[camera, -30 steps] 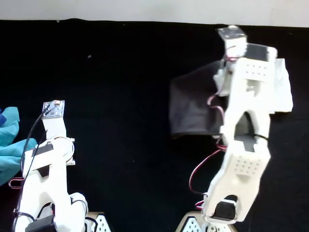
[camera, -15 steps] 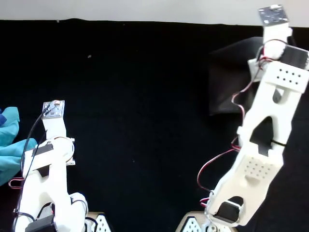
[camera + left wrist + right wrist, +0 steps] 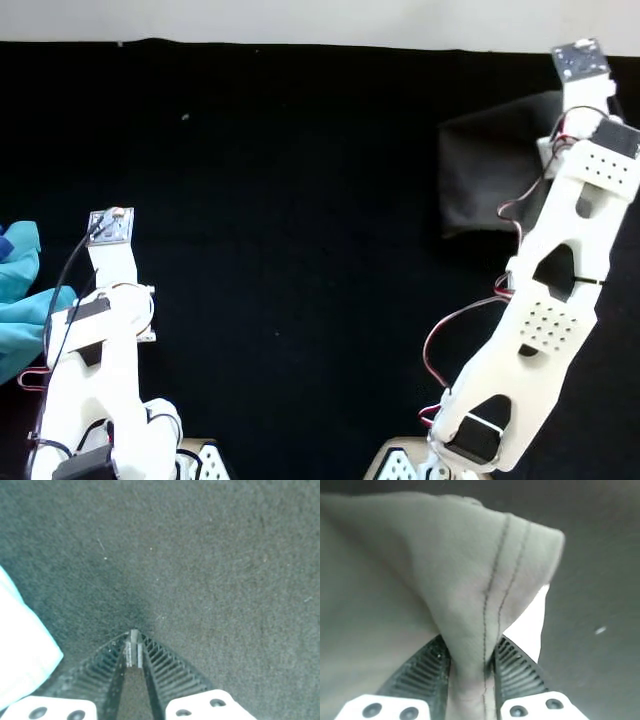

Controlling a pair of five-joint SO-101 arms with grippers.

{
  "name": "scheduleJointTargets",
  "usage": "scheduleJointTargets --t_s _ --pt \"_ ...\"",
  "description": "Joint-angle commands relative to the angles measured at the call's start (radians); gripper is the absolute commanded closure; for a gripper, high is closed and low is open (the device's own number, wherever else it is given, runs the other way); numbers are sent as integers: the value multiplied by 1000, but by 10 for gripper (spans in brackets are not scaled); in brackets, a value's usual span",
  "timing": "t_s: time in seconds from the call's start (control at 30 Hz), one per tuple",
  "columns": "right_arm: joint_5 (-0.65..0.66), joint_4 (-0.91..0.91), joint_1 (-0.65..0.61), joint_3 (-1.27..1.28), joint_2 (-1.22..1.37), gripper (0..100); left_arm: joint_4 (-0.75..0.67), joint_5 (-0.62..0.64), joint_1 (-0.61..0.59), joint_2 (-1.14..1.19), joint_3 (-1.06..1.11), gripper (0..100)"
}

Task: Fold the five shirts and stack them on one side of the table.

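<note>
Dark grey fabric shirt (image 3: 485, 170) lies bunched at the far right of the black cloth-covered bench (image 3: 280, 150), partly under the right arm (image 3: 560, 300). Crumpled teal cloth (image 3: 22, 290) sits at the left edge. From the left wrist, the left claw (image 3: 133, 650) is pressed together over the bench. From the right wrist, the right claw (image 3: 468, 652) pinches the grey shirt's stitched hem.

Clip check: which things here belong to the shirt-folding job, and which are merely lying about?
Job:
grey shirt, pinched in the right end effector
left end effector, shut, holding nothing

Not the job:
black table cover
teal cloth, beside the left arm
</note>
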Motion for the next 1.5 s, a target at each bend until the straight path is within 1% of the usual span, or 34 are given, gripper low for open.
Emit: scheduleJointTargets --t_s 0.0,0.1,0.3,0.5,0.67,0.77,0.83,0.9,0.97,1.2,1.23,1.33,1.47 --pt "63 -67 21 -1 -12 992 -28 8 5 -1 2 991" --pt "94 -71 31 5 -8 992 -28 8 5 -1 2 991" --pt "94 -71 54 7 -7 992 -28 8 5 -1 2 991" --pt "94 -85 85 -4 81 992 -28 8 5 -1 2 991" --pt "94 -94 91 -4 81 992 -28 8 5 -1 2 991" --pt "94 -117 91 -58 88 988 -28 8 5 -1 2 991" --pt "94 -130 93 -84 88 943 -28 8 5 -1 2 991" --pt "92 -142 93 -97 88 858 -28 8 5 -1 2 991" --pt "92 -157 93 -101 88 796 -28 8 5 -1 2 991" --pt "91 -157 96 -101 82 789 -28 8 5 -1 2 991" --pt "74 -157 96 -101 81 787 -28 8 5 -1 2 991" --pt "-43 -154 97 -131 76 785 -28 8 5 -1 2 991" --pt "-189 -58 84 -266 45 789 -28 8 5 -1 2 991"
